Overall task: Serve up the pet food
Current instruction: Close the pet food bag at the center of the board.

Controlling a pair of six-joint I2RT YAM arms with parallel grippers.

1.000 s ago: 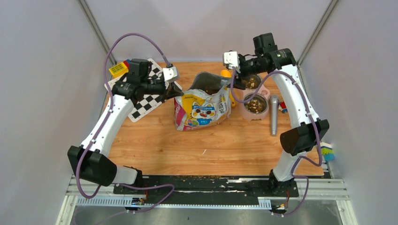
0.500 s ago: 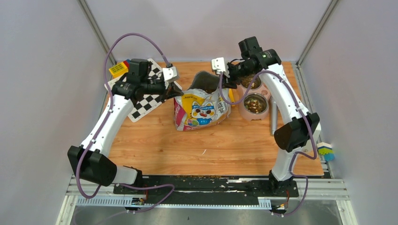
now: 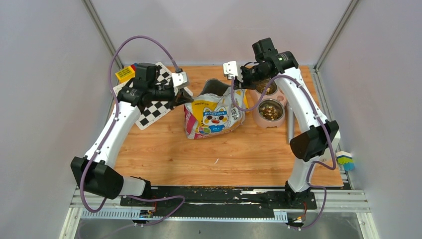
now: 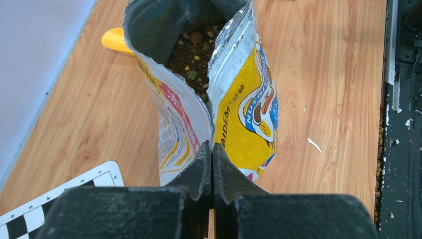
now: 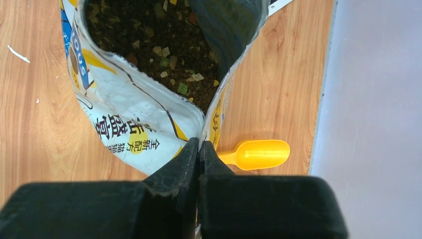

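The cartoon-cat bag (image 3: 214,117) stands open in the middle of the wooden table (image 3: 224,159). Pet food (image 4: 196,50) lies as brown kibble inside its mouth, and the same pet food (image 5: 159,40) shows from the other side. My left gripper (image 4: 212,147) is shut on the bag's left side seam, and that left gripper (image 3: 186,97) sits at the bag's upper left corner. My right gripper (image 5: 199,142) is shut on the opposite seam; this right gripper (image 3: 242,85) is at the bag's upper right corner. A yellow scoop (image 5: 259,153) lies on the table behind the bag.
A pink double bowl (image 3: 260,119) with kibble in both cups stands right of the bag. A metal cylinder (image 3: 290,130) lies beside it. A checkerboard (image 3: 154,107) and a yellow block (image 3: 125,73) are at the back left. A colourful block (image 3: 346,160) sits off the table's right edge.
The right arm shifted only a little at the bag's right edge, and its gripper went from open to shut on the seam. The left arm stayed put.
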